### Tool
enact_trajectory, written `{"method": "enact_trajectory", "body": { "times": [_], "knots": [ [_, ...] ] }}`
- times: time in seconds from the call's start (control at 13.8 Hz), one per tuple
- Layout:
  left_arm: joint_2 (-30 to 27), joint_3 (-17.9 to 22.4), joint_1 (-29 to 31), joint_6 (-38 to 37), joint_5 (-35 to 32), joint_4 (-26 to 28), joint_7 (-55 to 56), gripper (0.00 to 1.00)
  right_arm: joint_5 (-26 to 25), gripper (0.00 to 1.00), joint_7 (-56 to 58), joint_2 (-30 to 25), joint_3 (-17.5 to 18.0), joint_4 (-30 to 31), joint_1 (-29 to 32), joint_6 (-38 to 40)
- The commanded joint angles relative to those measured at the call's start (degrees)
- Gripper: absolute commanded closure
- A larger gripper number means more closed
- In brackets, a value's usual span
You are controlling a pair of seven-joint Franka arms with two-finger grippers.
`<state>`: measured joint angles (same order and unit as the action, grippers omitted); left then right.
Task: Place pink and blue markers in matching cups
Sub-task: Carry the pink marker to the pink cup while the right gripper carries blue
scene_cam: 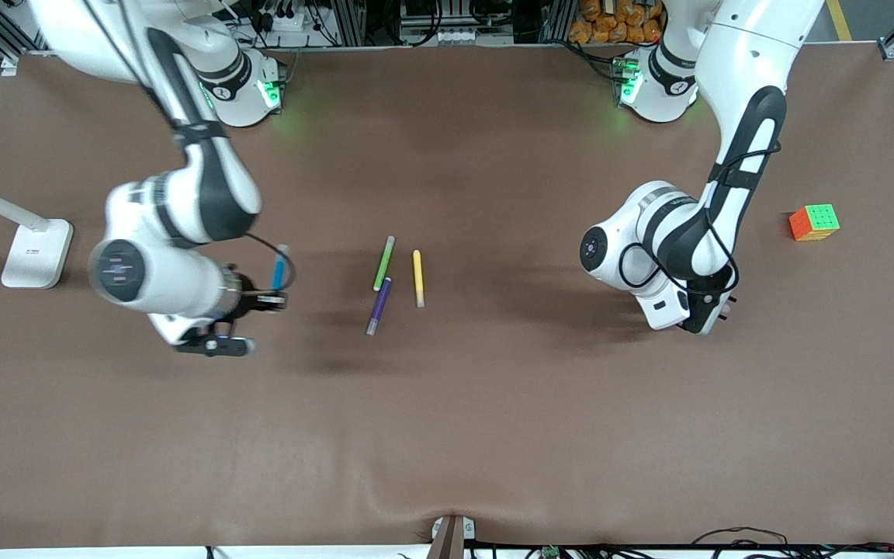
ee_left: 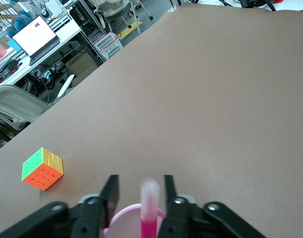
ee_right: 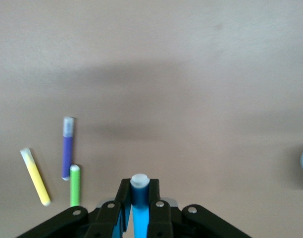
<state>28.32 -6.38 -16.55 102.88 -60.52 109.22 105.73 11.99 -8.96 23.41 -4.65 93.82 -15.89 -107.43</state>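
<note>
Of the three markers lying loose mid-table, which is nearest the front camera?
The purple marker. Its lower end reaches closest to the camera; the green marker and yellow marker lie farther back.

Even, bright overhead light falls on the matte brown table, soft arm shadows pooling near its middle; the right arm's white wrist housing is motion-blurred, and the right wrist view is soft.

Matt brown table; glossy plastic cube.
</note>
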Motion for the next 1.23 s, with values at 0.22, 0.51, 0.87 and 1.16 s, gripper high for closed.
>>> {"method": "enact_trajectory", "body": {
  "times": [0.22, 0.51, 0.87, 1.16],
  "knots": [
    [-1.68, -0.74, 0.12, -1.02, -0.39, 0.21, -2.44, 0.41, 0.14, 1.0, 24.63, -3.28, 1.14, -3.39, 13.67, 8.37],
    [-3.97, -0.83, 0.38, -1.1, 7.23, -2.94, -11.84, 0.29, 0.05, 1.0, 30.21, -6.79, 1.05, -2.16, 16.15, 9.26],
    [-4.5, -0.74, 1.17, -1.1, 17.17, -8.74, -18.88, 0.05, 0.22, 1.0, 40.05, -15.48, 1.14, 10.73, 18.44, -3.01],
    [-6.34, -0.74, 3.71, -1.1, 25.34, -11.74, -26.43, 0.0, 0.66, 1.0, 48.04, -21.47, 1.22, 21.47, 19.57, -14.1]
  ]
}}
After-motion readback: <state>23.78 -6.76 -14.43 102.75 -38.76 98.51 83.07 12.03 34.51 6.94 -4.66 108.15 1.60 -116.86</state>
